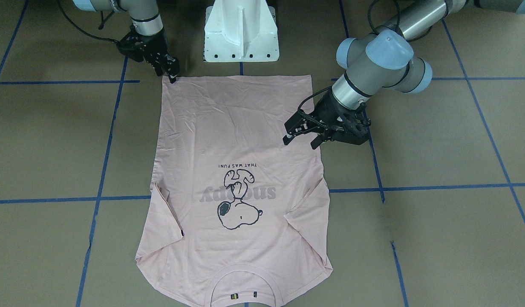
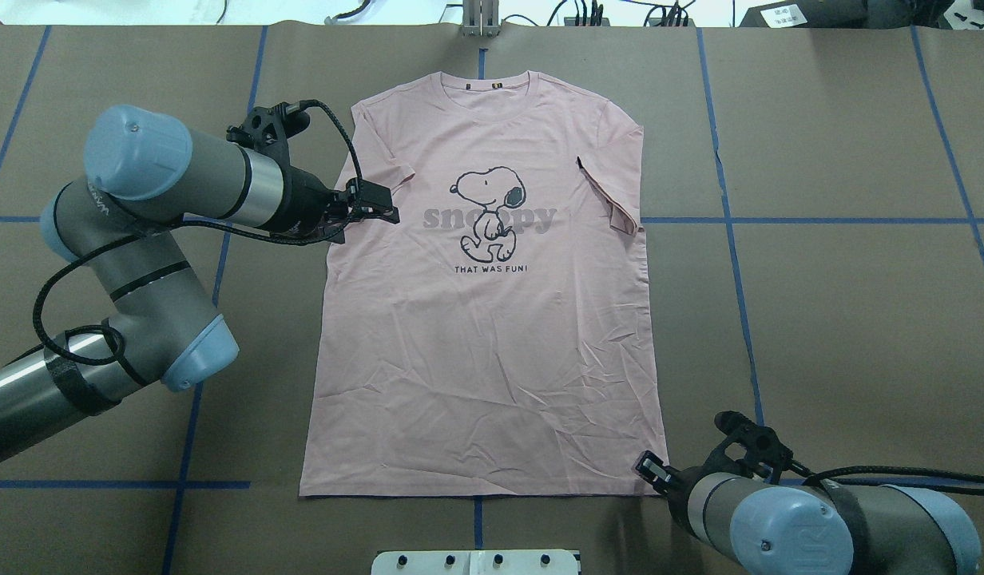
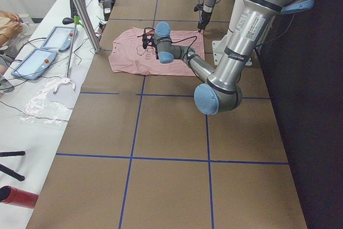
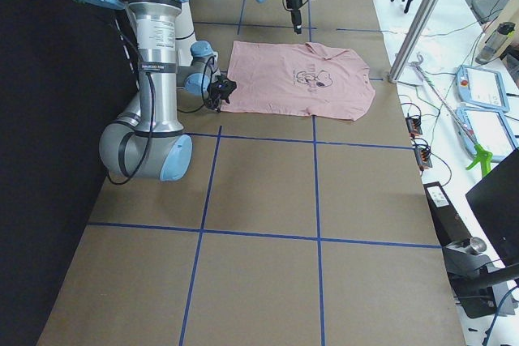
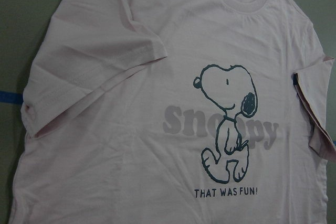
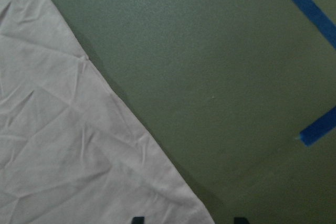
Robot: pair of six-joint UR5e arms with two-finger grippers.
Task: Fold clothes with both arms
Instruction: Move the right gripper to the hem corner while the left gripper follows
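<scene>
Hovering left pincer (image 1: 301, 141) being held apart over T-shirt (image 1: 237, 128) edge | right pincer (image 1: 173, 76) apart, straddling hem corner | risk: only one layer being pinched, fold skewing.

Robotics lab, blue tape lines (image 2: 819, 220) gridding the brown-papered table (image 2: 843, 335) under the left gripper (image 2: 386, 204), teach pendants (image 3: 33, 63) lying on a white bench (image 3: 21, 132) beyond it.
</scene>
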